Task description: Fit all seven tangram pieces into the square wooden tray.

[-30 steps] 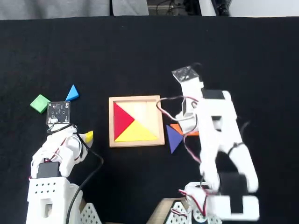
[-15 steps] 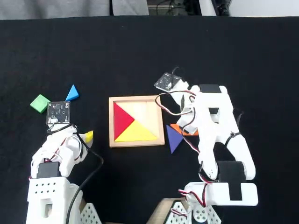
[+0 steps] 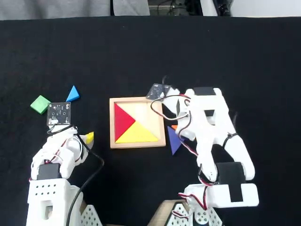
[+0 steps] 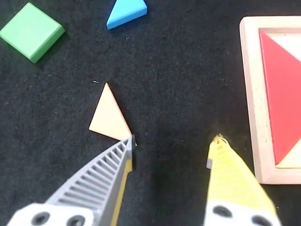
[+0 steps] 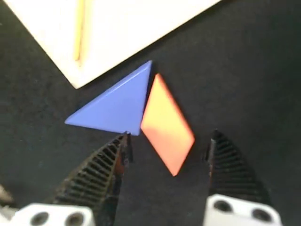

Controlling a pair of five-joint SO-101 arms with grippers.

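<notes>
orange parallelogram (image 5: 167, 125) is lying just beside the tray (image 5: 155, 21), touching the blue triangle (image 5: 113, 110), and i'm holding the right gripper (image 5: 169, 139) open astride it, its long axis running roughly along the fingers.

A black cloth covers the table (image 3: 244, 56) from edge to edge, matte under soft, even light. Past the far edge, a grey strip (image 3: 51, 8) runs along the left, dark gear (image 3: 188, 7) and cables cluster mid-way, and a white surface (image 3: 268, 7) shows at the far right corner.
</notes>
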